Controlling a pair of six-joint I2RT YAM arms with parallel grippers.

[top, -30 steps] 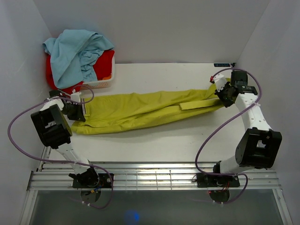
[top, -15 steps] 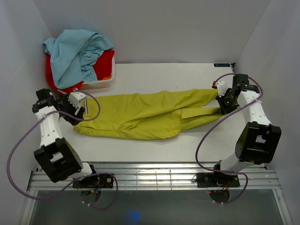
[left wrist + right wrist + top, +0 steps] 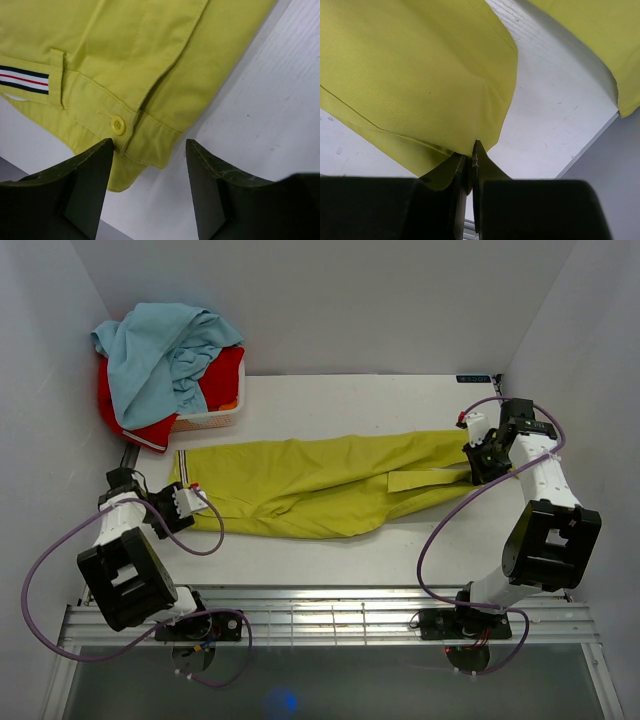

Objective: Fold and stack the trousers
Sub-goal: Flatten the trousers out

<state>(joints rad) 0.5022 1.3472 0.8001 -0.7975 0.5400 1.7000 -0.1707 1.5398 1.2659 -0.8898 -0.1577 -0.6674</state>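
Note:
The yellow-green trousers [image 3: 320, 480] lie lengthwise across the white table [image 3: 330, 400], waistband at the left and legs running right. One leg end folds back as a flap [image 3: 425, 480]. My left gripper [image 3: 186, 506] stands open just off the near-left corner of the waistband, touching nothing. Its wrist view shows the waistband button [image 3: 118, 125], the striped label [image 3: 24, 80] and the open left gripper [image 3: 148, 150] over the cloth's corner and bare table. My right gripper [image 3: 478, 462] is shut on the leg cuff at the right. The right wrist view shows the right gripper [image 3: 471, 150] pinching the trousers [image 3: 420, 75].
A white basket [image 3: 215, 418] at the back left holds a red garment [image 3: 225, 375] with a light blue garment [image 3: 160, 350] heaped on top. White walls close in both sides and the back. A metal rail [image 3: 330, 620] runs along the near edge.
My left gripper let go of the waistband, opened and moved toward the near side. The trousers shifted slightly and the waistband now lies flat. The right gripper keeps its hold.

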